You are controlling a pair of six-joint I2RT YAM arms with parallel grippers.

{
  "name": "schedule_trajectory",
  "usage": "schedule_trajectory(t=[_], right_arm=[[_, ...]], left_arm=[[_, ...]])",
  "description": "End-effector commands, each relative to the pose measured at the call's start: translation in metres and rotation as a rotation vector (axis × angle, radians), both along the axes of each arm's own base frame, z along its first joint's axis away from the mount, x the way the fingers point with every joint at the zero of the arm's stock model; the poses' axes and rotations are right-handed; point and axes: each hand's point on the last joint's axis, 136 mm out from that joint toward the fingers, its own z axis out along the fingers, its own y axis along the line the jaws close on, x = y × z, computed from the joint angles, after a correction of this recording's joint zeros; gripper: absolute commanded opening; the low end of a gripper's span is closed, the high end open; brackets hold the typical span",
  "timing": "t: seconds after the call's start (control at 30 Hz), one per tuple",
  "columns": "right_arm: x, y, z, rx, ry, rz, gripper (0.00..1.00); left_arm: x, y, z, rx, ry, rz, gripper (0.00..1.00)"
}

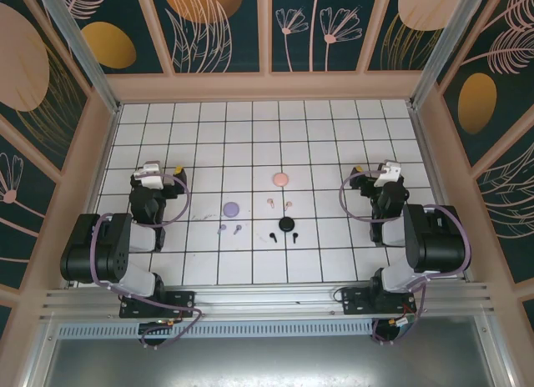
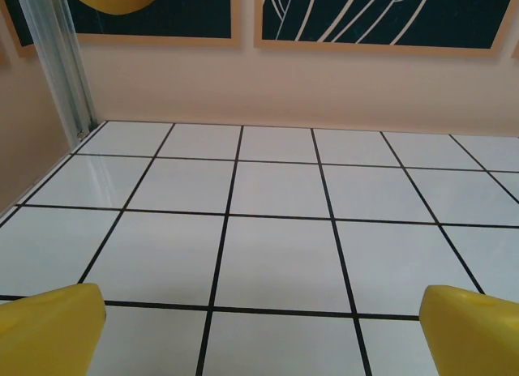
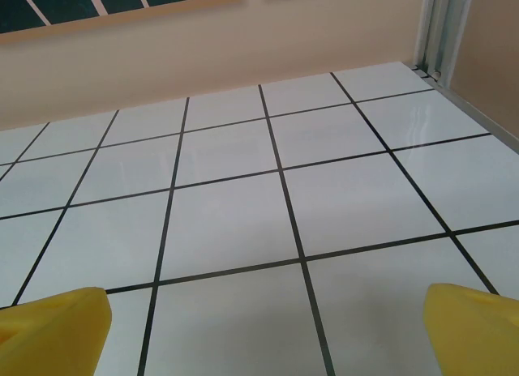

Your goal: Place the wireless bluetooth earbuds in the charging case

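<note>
— Where for the earbuds [image 1: 238, 229]?
— Lying loose mid worktop [image 1: 334, 137], paired near lilac, pink and black cases [image 1: 231, 208]
— And the claws?
— Spread wide on left claw [image 2: 259, 331] and right claw [image 3: 263, 331], well apart from earbuds

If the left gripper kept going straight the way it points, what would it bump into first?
The left gripper faces bare white tiles, then the beige back wall. Probably it meets the wall, or the tiles if tilted down; depth is unclear.

White tiled table [image 1: 334, 153], lilac case [image 1: 231, 208], pink case [image 1: 280, 178], black case [image 1: 286, 223], lilac earbuds [image 1: 221, 230], pink earbuds [image 1: 269, 203], black earbuds [image 1: 273, 236]
</note>
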Motion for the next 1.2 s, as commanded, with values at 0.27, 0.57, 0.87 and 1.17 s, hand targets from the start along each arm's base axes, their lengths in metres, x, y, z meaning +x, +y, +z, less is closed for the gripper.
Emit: schedule_trajectory(t=[0.27, 0.57, 0.87, 1.17], right_arm=[[0.004, 0.001, 0.015, -0.015, -0.056, 0.007, 0.99], [0.005, 0.0, 0.015, -0.01, -0.055, 0.011, 0.99], [0.004, -0.001, 0.015, -0.005, -0.054, 0.014, 0.99], [-0.004, -0.016, 0.039, 0.004, -0.088, -0.095, 0.99]], left_arm=[[0.005, 0.007, 0.009, -0.014, -0.028, 0.035, 0.99], [0.008, 0.009, 0.006, -0.016, -0.01, 0.045, 0.99], [0.007, 0.009, 0.007, -0.017, -0.014, 0.048, 0.99], [0.018, 0.002, 0.021, -0.006, 0.025, 0.002, 0.94]])
